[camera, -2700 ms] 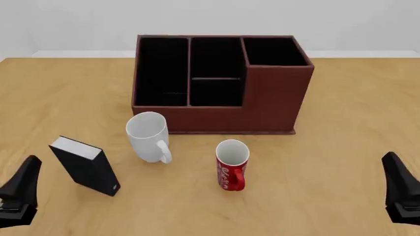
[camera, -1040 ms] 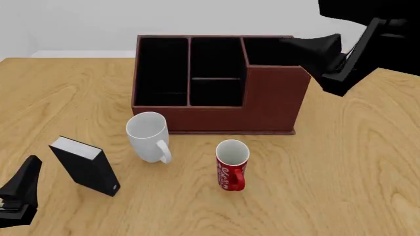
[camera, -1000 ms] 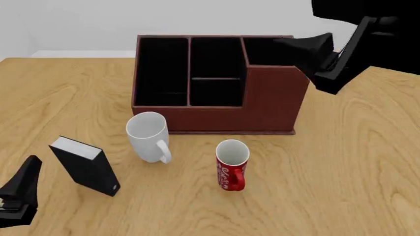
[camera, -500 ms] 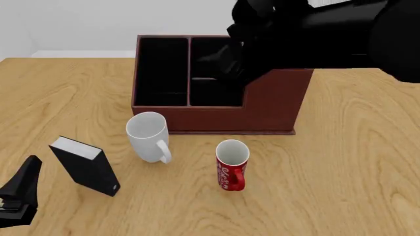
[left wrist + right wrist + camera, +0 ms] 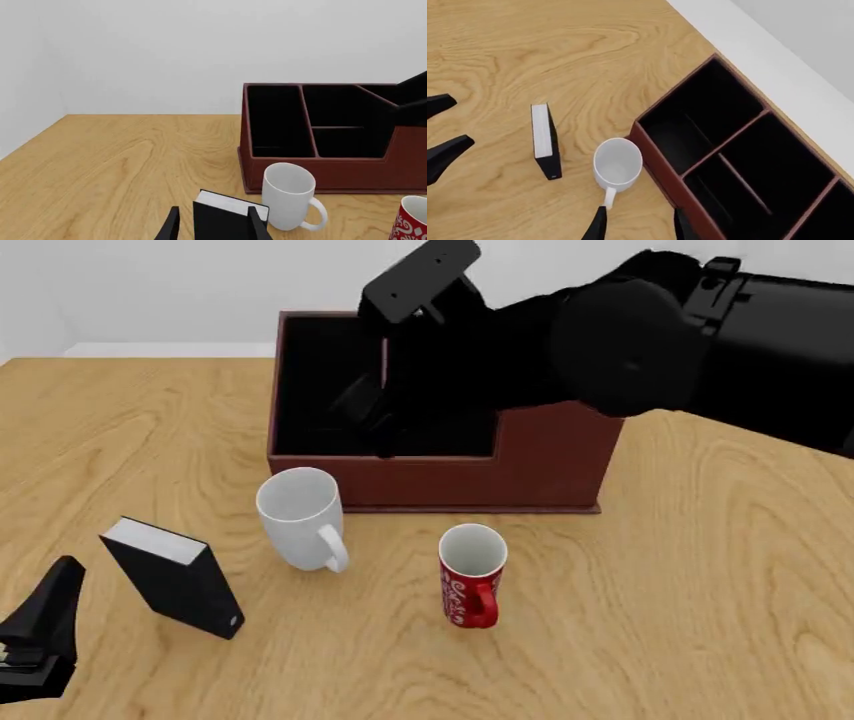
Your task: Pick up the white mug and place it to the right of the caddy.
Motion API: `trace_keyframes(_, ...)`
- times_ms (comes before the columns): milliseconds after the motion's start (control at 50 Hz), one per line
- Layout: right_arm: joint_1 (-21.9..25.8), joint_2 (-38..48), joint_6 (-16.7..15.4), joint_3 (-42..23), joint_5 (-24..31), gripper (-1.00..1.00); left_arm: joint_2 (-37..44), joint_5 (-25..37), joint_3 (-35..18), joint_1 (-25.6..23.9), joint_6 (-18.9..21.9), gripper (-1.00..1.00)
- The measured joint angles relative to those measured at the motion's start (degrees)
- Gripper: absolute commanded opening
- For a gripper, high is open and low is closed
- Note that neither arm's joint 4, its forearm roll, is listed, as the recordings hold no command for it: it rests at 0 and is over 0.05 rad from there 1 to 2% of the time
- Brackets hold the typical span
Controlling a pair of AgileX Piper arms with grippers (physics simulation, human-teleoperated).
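Note:
The white mug [image 5: 300, 515] stands upright on the table just in front of the caddy's left end, handle toward the camera. It also shows in the wrist views [image 5: 289, 196] [image 5: 617, 162]. The caddy [image 5: 554, 460], a big reddish-brown box with black compartments, sits at the table's middle back. My right arm reaches across it, and my right gripper [image 5: 374, 415] hangs open and holding nothing above its left compartment, above and behind the mug [image 5: 640, 227]. At the front left corner my left gripper [image 5: 34, 640] rests open, well away from the mug.
A red mug [image 5: 470, 575] with white lettering stands in front of the caddy, right of the white mug. A small black box with a white edge [image 5: 174, 578] leans front left, just ahead of the left gripper. Bare wood lies right of the caddy [image 5: 721, 500].
My right arm rose from the front right corner and swung left over the caddy, ending above its left part. The left arm, mugs, box and caddy have stayed put.

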Motion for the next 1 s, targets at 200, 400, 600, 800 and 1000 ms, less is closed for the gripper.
trace_keyframes(200, 1.12, 4.88, 3.04, -0.78, -1.38, 1.00, 0.00, 0.00, 0.00, 0.00, 0.00, 1.00)
trace_keyframes(400, 1.77, 8.40, 5.42, -0.22, -2.98, 1.00, 0.00, 0.00, 0.00, 0.00, 0.00, 1.00)
trace_keyframes(600, 2.76, 11.77, 7.74, 1.06, -5.07, 1.00, 0.00, 0.00, 0.00, 0.00, 0.00, 1.00)
trace_keyframes(800, 3.24, 14.54, 9.35, 2.12, -6.99, 1.00, 0.00, 0.00, 0.00, 0.00, 0.00, 1.00)
trace_keyframes(1000, 3.02, 16.71, 10.65, 2.68, -8.48, 1.00, 0.00, 0.00, 0.00, 0.00, 0.00, 1.00)
